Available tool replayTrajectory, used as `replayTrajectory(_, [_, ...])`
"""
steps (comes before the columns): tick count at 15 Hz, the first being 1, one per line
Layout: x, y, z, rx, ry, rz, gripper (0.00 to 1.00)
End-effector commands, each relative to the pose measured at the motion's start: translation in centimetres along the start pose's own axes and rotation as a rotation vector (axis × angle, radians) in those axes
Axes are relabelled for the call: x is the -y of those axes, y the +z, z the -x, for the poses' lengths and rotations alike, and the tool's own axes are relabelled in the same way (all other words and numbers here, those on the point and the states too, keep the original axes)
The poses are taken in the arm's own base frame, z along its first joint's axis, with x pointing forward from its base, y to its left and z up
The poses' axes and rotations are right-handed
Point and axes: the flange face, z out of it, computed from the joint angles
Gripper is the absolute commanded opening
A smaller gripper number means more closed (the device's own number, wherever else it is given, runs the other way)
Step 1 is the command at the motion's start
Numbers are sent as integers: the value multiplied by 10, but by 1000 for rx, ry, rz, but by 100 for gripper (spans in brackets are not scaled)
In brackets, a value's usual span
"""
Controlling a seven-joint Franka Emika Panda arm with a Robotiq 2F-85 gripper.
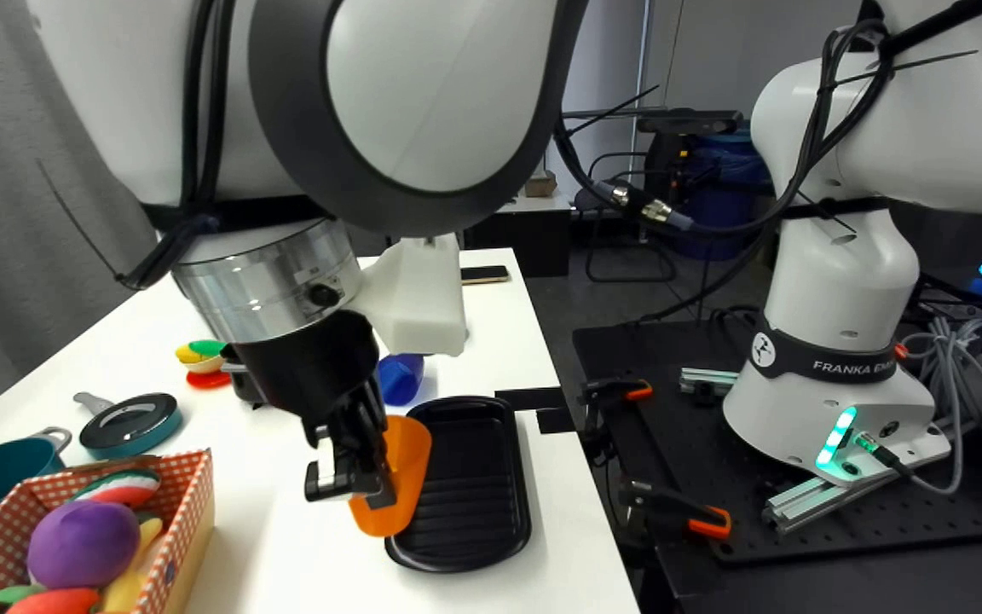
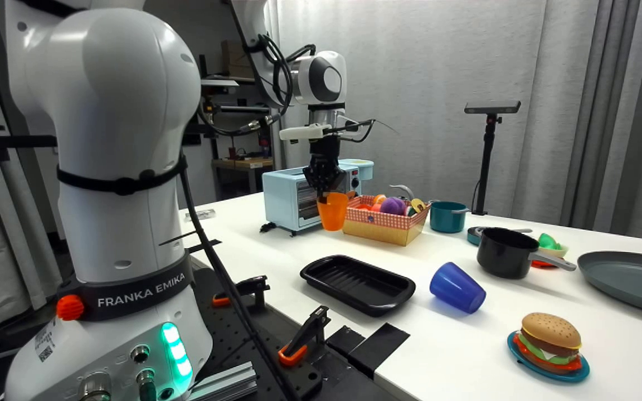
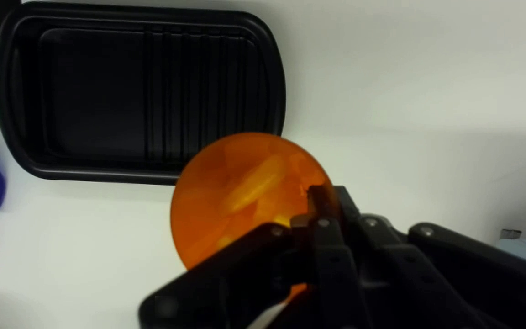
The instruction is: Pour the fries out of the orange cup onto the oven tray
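The pincer [image 3: 331, 197] is clamped on the side of the orange cup [image 2: 332, 214], which hangs near upright above the desk [image 2: 282, 250], about mid-frame in an exterior view. Looking down from the wrist, I can make out a few yellow fries [image 3: 256, 183] inside the cup, blurred and partly hidden behind the pincer. In that same wrist view the oven tray [image 3: 94, 96] lies in the upper left, ribs toward its right end, and the cup overlaps its lower right corner. In an exterior view, the blue cup [image 2: 457, 287] lies on its side, right of the tray and well apart from the orange one. Farther right sit a black saucepan [image 2: 499, 260] and, cut off by the frame's edge, a round grey plate [image 2: 633, 278]; a toy burger [image 2: 550, 337] rests on a teal dish [image 2: 577, 374] at lower right. Behind the orange cup, near the middle, stands a pale blue toaster oven [image 2: 282, 203], and to the cup's right a checked basket [image 2: 377, 229] holds a colourful heap of toy food [image 2: 393, 206]. The arm's white base [image 2: 126, 234] fills the left, a green light strip [image 2: 178, 350] glowing on it.
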Motion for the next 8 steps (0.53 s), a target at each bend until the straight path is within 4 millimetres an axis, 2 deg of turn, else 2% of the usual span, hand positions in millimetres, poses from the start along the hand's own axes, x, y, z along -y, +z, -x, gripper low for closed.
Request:
replayTrajectory(1, [-7,-8,13,-19,-77,-58,1])
replayTrajectory(5, [-6,-9,14,-11,-149,-104,1])
replayTrajectory(8, [-13,-11,16,-17,-156,-146,1])
